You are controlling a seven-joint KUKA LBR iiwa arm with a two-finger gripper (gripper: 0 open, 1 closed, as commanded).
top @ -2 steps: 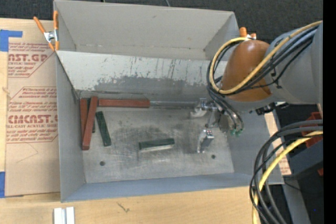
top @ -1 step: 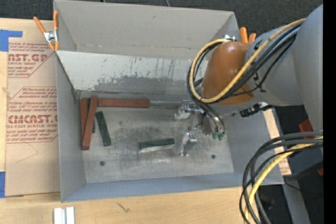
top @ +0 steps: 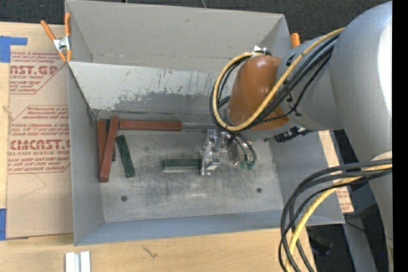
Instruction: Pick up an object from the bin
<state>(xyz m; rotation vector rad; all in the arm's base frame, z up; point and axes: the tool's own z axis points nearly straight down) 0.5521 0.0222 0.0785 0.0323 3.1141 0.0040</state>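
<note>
One tool (top: 213, 159) at right end of dark flat bar (top: 180, 164), tip hidden, grip unclear

Grey bin (top: 191, 202) w/ 3 red-brown bars (top: 150, 126), 2 dk-green bars (top: 180, 164)

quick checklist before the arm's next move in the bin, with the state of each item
1. Gripper down at the bin floor, at the right end of the middle green stick: ok.
2. That stick is truly gripped: cannot tell.
3. Middle green stick lies flat and apart from the others: ok, bare floor separates it from the left green stick.
4. Back red-brown stick and left red-brown sticks are out of the gripper's way: ok, all lie toward the far left corner.
5. Room between the gripper and the bin walls: ok, floor shows on every side of it.
</note>
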